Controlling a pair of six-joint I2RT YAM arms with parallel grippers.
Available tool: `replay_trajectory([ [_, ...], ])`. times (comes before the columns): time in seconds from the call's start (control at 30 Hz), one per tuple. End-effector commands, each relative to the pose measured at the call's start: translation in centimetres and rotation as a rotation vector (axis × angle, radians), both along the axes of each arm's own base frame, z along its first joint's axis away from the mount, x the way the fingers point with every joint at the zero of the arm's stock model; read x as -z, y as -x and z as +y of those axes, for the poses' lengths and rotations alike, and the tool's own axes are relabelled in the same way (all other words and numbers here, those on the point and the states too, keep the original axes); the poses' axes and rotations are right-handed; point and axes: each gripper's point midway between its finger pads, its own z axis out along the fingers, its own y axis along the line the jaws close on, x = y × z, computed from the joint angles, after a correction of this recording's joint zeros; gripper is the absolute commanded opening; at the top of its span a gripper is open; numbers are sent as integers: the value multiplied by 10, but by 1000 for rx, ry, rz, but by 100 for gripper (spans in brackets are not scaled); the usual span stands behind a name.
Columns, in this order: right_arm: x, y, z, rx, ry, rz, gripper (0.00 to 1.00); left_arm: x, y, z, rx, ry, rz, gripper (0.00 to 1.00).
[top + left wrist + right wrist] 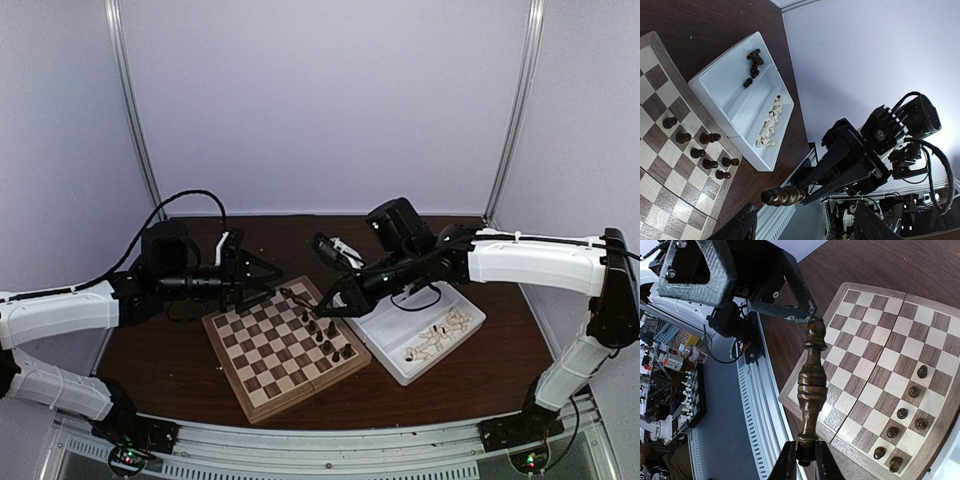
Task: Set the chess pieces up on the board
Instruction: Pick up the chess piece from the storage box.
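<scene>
Dark chess piece [809, 385] in right claw [802, 460], beside wide-spread left claw [804, 207].

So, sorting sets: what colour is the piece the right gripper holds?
The piece is dark brown; right wrist view best.

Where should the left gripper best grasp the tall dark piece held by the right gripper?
The free upper half: the right gripper pinches the tall dark piece only at its base. The left gripper should come from the head end, astride the narrow neck.
</scene>
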Motion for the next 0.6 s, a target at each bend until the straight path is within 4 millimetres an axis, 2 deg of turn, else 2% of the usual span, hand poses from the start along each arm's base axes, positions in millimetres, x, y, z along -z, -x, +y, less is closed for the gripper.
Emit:
replay_trajectory([
  [0.0,-18,-2,10,-13,-50,-41,0,1,1,2,-10,-2,13,67],
  [0.13,-19,1,12,-24,-54,-43,0,9,1,0,-9,-8,72,64],
  [0.2,-19,2,14,-29,-57,-44,0,14,1,-3,-1,-6,108,57],
  [0.3,-19,2,15,-32,-55,-45,0,12,2,-8,26,11,99,46],
  [0.57,-18,4,16,-37,-52,-47,0,7,0,-6,9,11,73,32],
])
